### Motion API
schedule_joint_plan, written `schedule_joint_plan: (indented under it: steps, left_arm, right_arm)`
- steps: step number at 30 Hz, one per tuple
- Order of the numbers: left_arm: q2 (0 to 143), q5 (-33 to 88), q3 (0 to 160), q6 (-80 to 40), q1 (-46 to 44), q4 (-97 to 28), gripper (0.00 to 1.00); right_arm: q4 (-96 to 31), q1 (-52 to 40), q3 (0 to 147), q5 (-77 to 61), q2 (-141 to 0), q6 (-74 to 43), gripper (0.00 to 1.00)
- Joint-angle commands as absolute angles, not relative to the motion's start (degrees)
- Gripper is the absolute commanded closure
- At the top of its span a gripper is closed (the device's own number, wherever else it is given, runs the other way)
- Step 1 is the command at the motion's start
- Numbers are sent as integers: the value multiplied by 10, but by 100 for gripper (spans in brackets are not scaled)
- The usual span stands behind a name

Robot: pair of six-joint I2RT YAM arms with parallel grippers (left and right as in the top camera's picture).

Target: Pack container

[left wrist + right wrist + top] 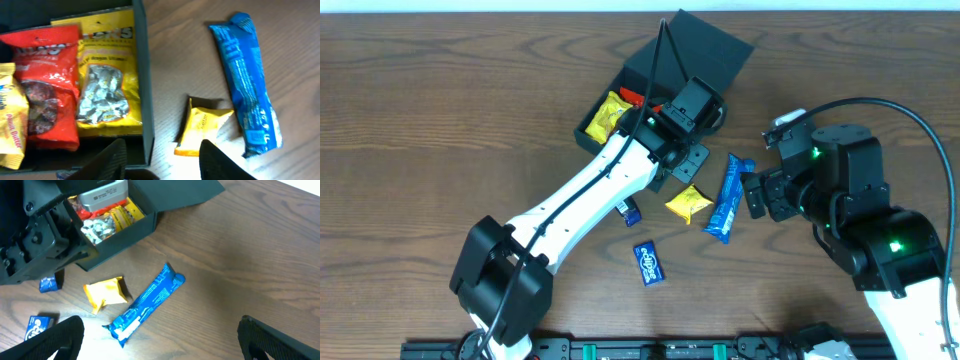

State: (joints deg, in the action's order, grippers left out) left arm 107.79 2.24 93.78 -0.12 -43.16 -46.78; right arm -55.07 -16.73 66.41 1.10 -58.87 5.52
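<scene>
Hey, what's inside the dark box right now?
The box holds a red packet, a yellow candy packet and a peanut-butter packet at the edge. Anything beneath them is covered.

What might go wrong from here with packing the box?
The open left gripper hangs right by the dark square cardboard box's wall; lowering could strike it and shove the box. The small yellow packet and long blue wrapper lie close together between both arms, so the open right gripper might collide with the left one if both reach in.
</scene>
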Motion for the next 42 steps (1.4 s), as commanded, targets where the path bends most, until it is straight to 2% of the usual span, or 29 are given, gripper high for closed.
schedule_joint_plan:
  steps: [1,2,8,10,20,24,26,28,34,38,42]
  left_arm:
    - [1076,43,945,17,-429,-474,50]
    - [1078,41,945,17,-429,-474,48]
    - [1084,19,945,17,-429,-471,25]
    - [1084,19,945,17,-429,-469,5]
    - [1084,20,945,17,-431,-467,5]
    - [1084,19,945,17,-431,-463,5]
    - [1084,19,945,17,-431,-462,5]
    - [1084,19,945,17,-431,-462,5]
    - [1084,19,945,17,-431,-463,5]
    - [1084,19,945,17,-431,-463,5]
    - [1084,19,945,17,-431,-463,5]
  right_arm:
    - [-551,-162,663,15,-588,63,1]
    - [-551,-162,663,15,-588,63,1]
    - [-551,-162,663,15,-588,63,1]
    - [-551,-162,663,15,-588,63,1]
    - [-686,-162,663,32,-590,65,1]
    - [-685,-162,663,34,-590,67,1]
    - [-650,-161,663,110,-591,157,1]
    - [-633,-161,663,140,-591,197,1]
    - [-632,-162,663,139,-591,204,1]
    - [-647,-161,663,114,-588,156,1]
    - [-660,-110,663,-28,-545,180,1]
